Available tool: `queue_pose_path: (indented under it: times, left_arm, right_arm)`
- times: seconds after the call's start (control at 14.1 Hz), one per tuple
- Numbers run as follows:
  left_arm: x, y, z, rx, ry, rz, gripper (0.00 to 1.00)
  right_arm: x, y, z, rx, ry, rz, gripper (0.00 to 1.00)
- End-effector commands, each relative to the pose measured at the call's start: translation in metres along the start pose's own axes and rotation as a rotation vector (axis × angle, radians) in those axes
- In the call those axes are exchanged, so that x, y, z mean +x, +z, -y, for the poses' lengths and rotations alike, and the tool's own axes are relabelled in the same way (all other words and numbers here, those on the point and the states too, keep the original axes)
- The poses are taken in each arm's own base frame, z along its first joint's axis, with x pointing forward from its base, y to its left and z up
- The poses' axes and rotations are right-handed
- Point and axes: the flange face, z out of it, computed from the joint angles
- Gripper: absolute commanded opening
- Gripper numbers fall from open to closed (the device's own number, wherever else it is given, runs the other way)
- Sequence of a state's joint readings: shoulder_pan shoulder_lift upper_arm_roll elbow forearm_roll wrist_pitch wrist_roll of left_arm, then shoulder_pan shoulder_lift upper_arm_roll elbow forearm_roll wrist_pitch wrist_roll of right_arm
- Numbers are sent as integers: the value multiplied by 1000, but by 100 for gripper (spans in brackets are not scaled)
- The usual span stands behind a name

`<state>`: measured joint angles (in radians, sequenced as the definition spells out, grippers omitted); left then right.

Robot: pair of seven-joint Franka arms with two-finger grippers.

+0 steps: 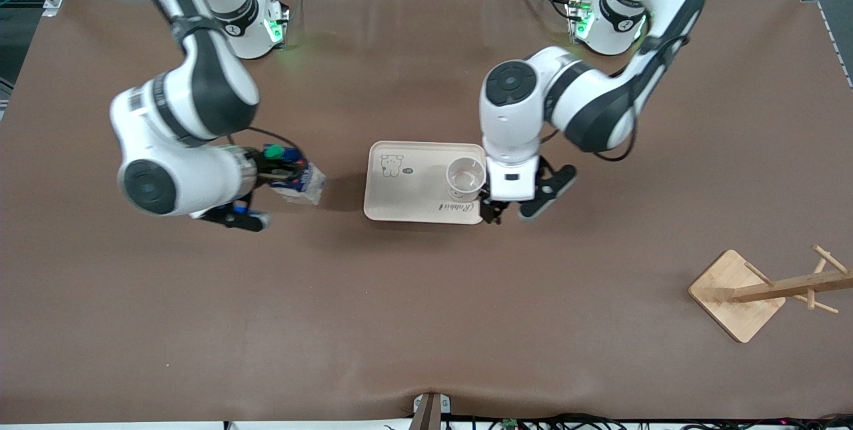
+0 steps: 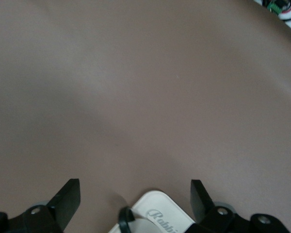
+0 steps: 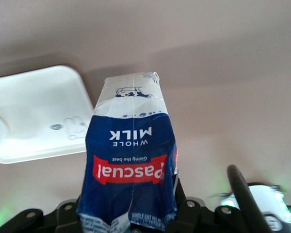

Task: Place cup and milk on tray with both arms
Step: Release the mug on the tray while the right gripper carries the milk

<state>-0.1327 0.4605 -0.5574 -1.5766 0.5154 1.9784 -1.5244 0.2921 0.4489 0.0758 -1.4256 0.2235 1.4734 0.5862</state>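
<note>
The cream tray (image 1: 406, 197) lies in the middle of the table. The white cup (image 1: 465, 177) stands upright on it at the end toward the left arm. My left gripper (image 1: 508, 211) is open and empty, over the tray's corner with the lettering, right beside the cup. The left wrist view shows its open gripper (image 2: 134, 199) around that tray corner (image 2: 160, 208) and the cup's black handle (image 2: 125, 221). My right gripper (image 1: 266, 170) is shut on the milk (image 1: 300, 180), held tilted over the table beside the tray's other end. The right wrist view shows the milk (image 3: 131, 155), the gripper (image 3: 131, 218) and the tray (image 3: 39, 111).
A wooden mug rack (image 1: 753, 290) lies near the front camera at the left arm's end of the table. The two arm bases (image 1: 260, 23) (image 1: 603, 20) stand along the table's edge farthest from that camera.
</note>
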Motion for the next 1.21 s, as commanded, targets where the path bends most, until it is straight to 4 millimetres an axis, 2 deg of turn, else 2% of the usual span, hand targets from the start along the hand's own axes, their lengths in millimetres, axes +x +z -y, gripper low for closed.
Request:
queue_pose_path:
  times: [0.0,0.07,0.14,0.28,0.5,0.64,0.78,1.0,1.14]
  left_arm:
    - [51,-37,23,23,65,29,100]
    - [69,-49,33,33,95,32,100]
    - [88,-56,45,45,141,43,100]
    - [121,-69,68,70,263,53,100]
    - [161,-85,99,95,321,58,100]
    - [193,-90,121,80,362,100,100]
    - [219,-91,143,85,380,121,100]
    - [247,-90,172,95,435,131,100]
    - [253,-88,178,80,420,150,100]
  right_arm:
    - [-14,2,36,45,7,-52,13]
    - [-18,12,51,38,-17,-54,19]
    - [-21,24,65,30,-35,-55,21]
    - [-23,61,101,9,-80,-60,22]
    - [-10,95,128,-8,-36,-31,22]
    - [-13,98,134,0,-39,-19,23]
    - [-18,98,139,51,-32,30,30]
    - [-19,101,141,60,-33,45,35]
    - [-21,111,146,45,-39,50,44]
